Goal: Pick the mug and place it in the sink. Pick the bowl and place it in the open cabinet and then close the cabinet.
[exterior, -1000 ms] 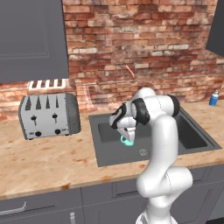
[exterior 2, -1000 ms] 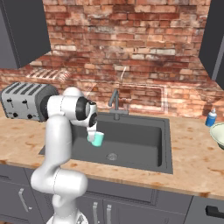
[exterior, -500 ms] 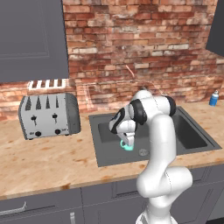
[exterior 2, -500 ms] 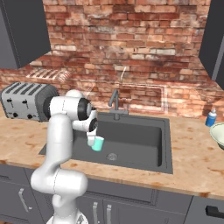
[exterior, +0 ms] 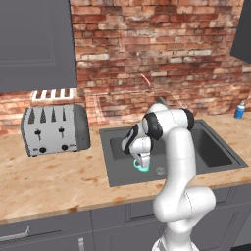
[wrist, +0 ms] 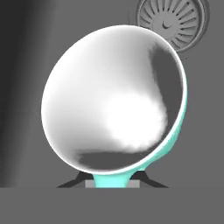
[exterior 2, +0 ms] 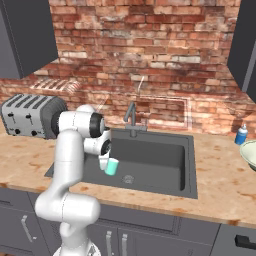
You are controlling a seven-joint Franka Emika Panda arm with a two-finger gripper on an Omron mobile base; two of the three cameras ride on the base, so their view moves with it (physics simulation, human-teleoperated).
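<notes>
Left base view: arm bent down into the sink (exterior: 215, 152); gripper (exterior: 141, 162) low inside the basin, fingers clamped on the mug (exterior: 141, 165), which sits at the basin floor level just left of the drain (exterior: 160, 170); contact with the floor cannot be told; toaster (exterior: 55, 129) on the wooden surface (exterior: 54, 181) to the left; blue bottle (exterior: 239, 110) far right.

Right base view: mug (exterior 2: 111, 166) teal, held below the wrist inside the sink (exterior 2: 165, 160), left of the drain (exterior 2: 127, 178); faucet (exterior 2: 131, 116) behind; bowl (exterior 2: 248, 154) on the surface at the right edge, well apart from the sink.

Hand view: mug (wrist: 116, 105) mouth faces the camera, white inside, teal rim; fingers (wrist: 72, 181) grasp it at its near rim; drain (wrist: 170, 19) just beyond.
</notes>
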